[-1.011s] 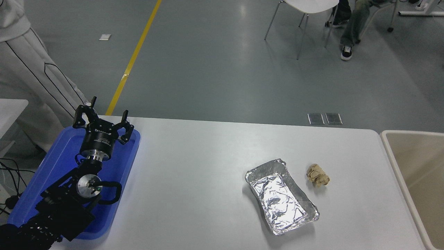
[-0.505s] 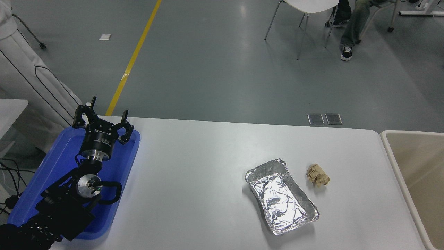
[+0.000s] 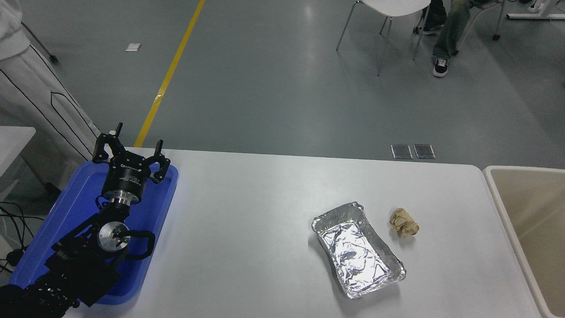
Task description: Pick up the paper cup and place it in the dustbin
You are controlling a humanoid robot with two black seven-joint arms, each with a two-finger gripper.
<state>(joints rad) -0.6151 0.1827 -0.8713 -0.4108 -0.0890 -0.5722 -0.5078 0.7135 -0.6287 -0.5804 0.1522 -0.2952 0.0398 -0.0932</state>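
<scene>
One foil tray (image 3: 358, 249), one crumpled paper ball (image 3: 404, 222) just beside it and one blue tray (image 3: 152, 212) are counted on the white surface (image 3: 247, 221). One dustbin (image 3: 527, 221) is seen at the right edge. The left gripper (image 3: 130, 152) is parked over the blue tray, fingers (image 3: 102, 145) spread wide, nothing held. A broad bare stretch is left mid-surface. No paper cup is seen.

On the white tabletop (image 3: 256, 221), a blue tray (image 3: 152, 207) lies at the left, a crinkled foil tray (image 3: 357, 249) right of centre, a crumpled tan paper ball (image 3: 404, 222) just beside its far right corner
</scene>
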